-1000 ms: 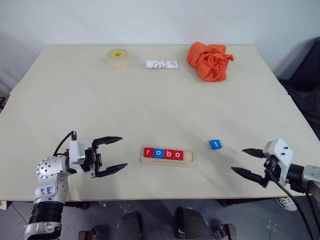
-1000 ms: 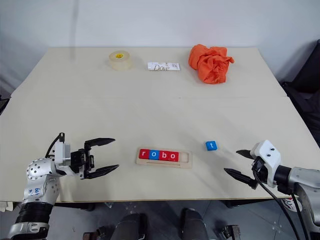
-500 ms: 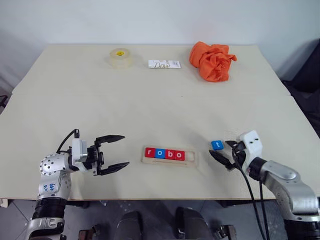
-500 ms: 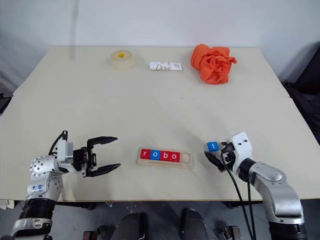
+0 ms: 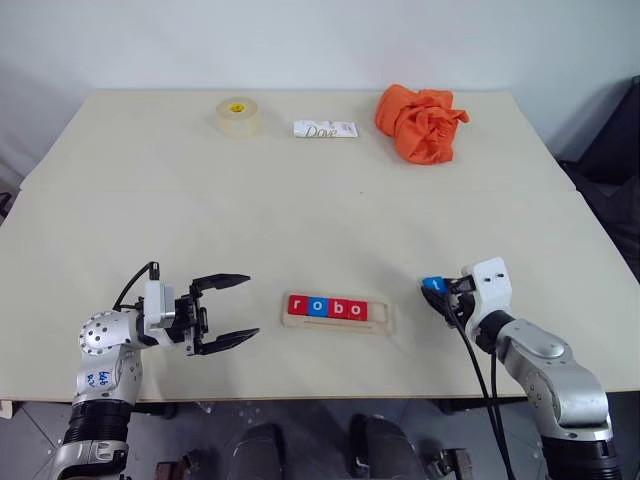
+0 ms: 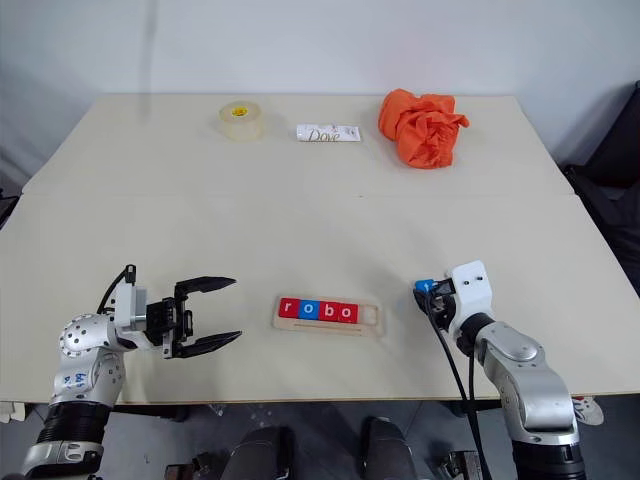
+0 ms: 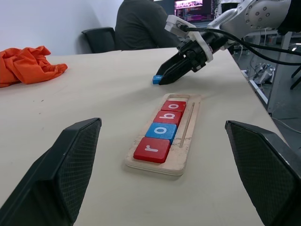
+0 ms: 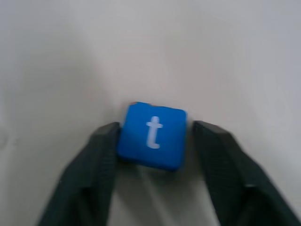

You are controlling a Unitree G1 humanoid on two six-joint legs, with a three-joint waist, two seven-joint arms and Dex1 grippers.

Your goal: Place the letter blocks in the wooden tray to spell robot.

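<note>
The wooden tray lies near the table's front edge, and its right end slot is bare. In it sit a red r, a blue o, a red b and a red o. Right of the tray, the blue t block rests on the table. My right gripper is closing on the t block, one finger on each side. My left gripper hovers open left of the tray, pointing toward it and holding nothing.
At the table's far side stand a tape roll, a white Dove packet and a crumpled orange cloth. A seated person shows beyond the table in the left wrist view. The front edge runs just below the tray.
My right gripper came in from the right front edge to the t block and its fingers are closing onto the block's sides. The left gripper stayed put.
</note>
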